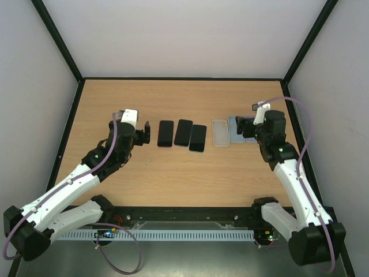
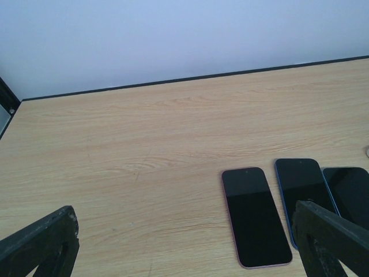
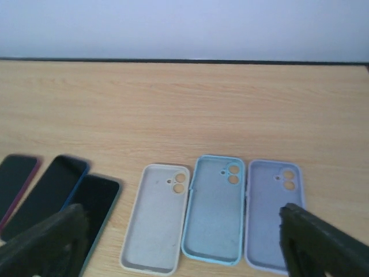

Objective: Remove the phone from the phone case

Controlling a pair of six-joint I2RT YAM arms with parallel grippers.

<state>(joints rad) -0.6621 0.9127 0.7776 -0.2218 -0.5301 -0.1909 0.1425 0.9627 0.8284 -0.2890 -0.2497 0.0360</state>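
While the left gripper (image 1: 147, 133) and right gripper (image 1: 252, 129) hang spread and empty, the phones (image 1: 183, 133) look stiff, slick, best pinched edgewise.

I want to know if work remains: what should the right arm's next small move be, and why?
Probably lift the right claw back from the purple case: its jaws are open and empty, that case, the blue case and white case hold nothing, and the phones lie bare beside them.
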